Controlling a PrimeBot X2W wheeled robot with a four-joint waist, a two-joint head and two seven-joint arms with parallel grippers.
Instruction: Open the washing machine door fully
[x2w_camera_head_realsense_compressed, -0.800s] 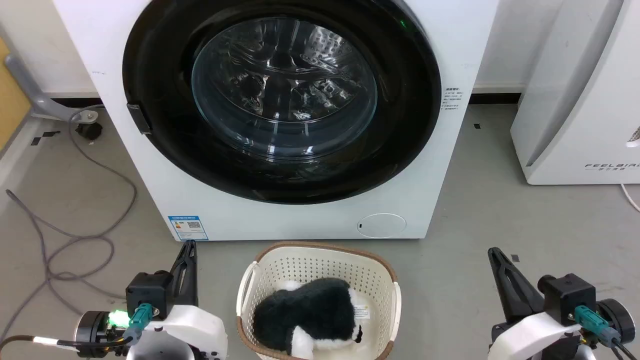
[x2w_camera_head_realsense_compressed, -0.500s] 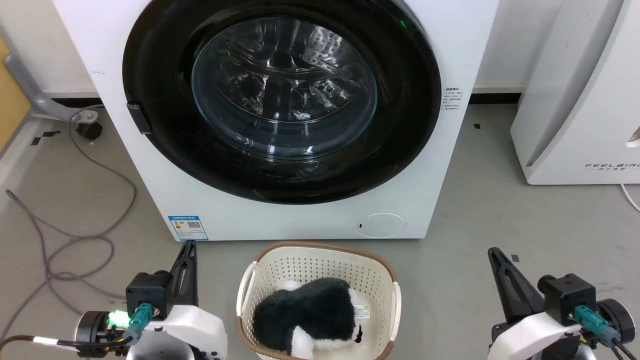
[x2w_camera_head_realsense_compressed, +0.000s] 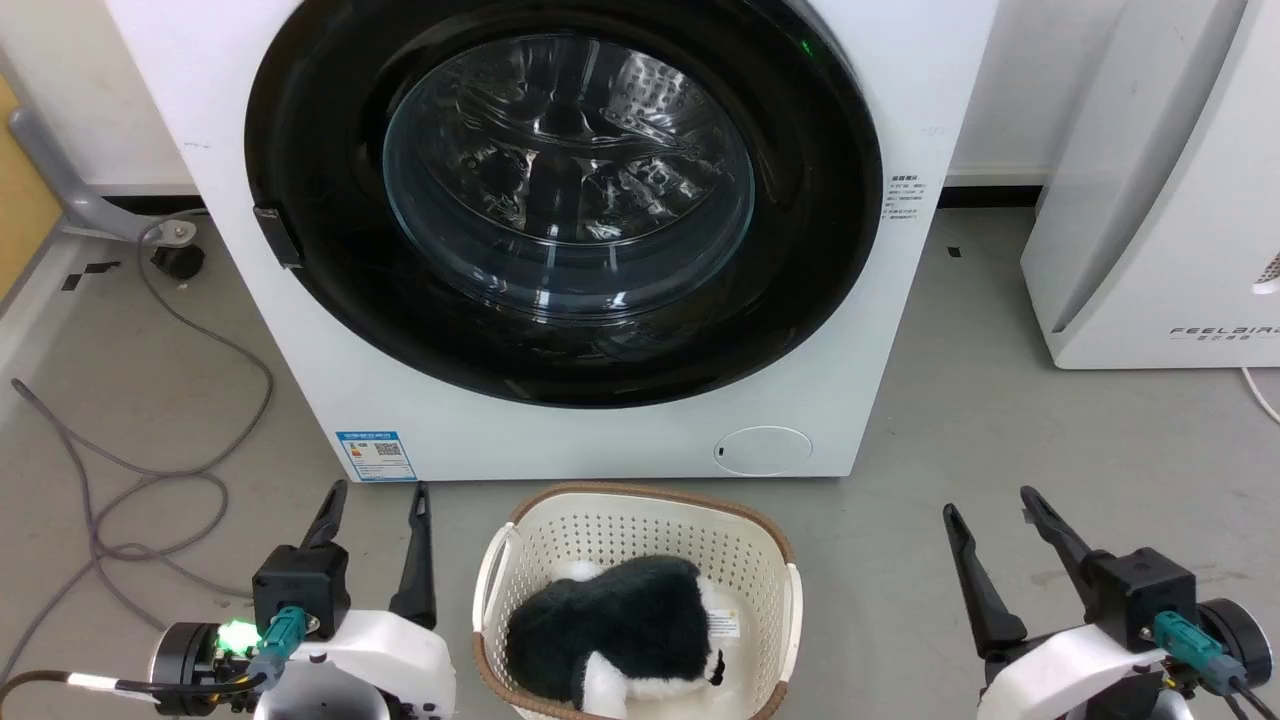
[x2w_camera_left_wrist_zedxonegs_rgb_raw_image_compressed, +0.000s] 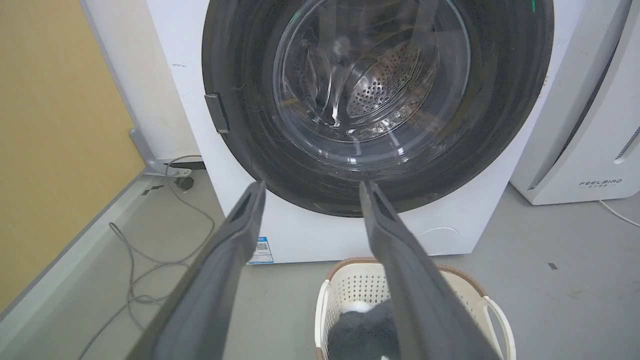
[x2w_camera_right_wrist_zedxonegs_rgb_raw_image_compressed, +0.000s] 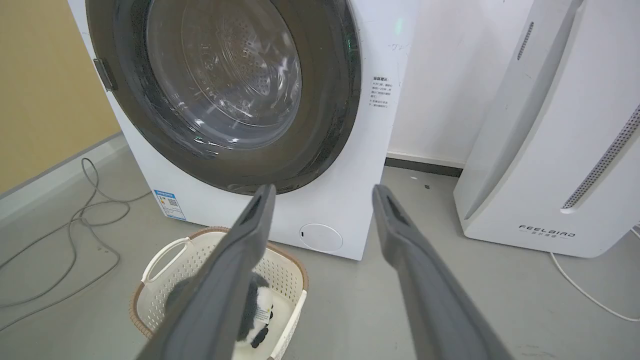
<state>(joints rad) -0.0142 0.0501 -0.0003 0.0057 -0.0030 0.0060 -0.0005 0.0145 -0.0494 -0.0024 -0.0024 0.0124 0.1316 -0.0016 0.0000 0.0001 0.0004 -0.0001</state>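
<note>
Both pairs of fingers have parted since a moment ago. My left gripper (x2w_camera_head_realsense_compressed: 380, 490) and right gripper (x2w_camera_head_realsense_compressed: 987, 502) now stand spread, low over the grey floor (x2w_camera_head_realsense_compressed: 1000, 400). The washing machine door (x2w_camera_head_realsense_compressed: 565, 200) sits closed in the washing machine (x2w_camera_head_realsense_compressed: 560, 440) ahead, with its handle tab (x2w_camera_head_realsense_compressed: 277, 235) on the left rim. A white basket (x2w_camera_head_realsense_compressed: 640, 505) holding a black-and-white plush (x2w_camera_head_realsense_compressed: 620, 620) stands between the grippers. Grey cables (x2w_camera_head_realsense_compressed: 150, 470) trail to the left. The machine's top is cut off, and glare blurs the drum behind the glass.

Left end effector (x2w_camera_head_realsense_compressed: 380, 486), right (x2w_camera_head_realsense_compressed: 987, 501): fingers spread
</note>
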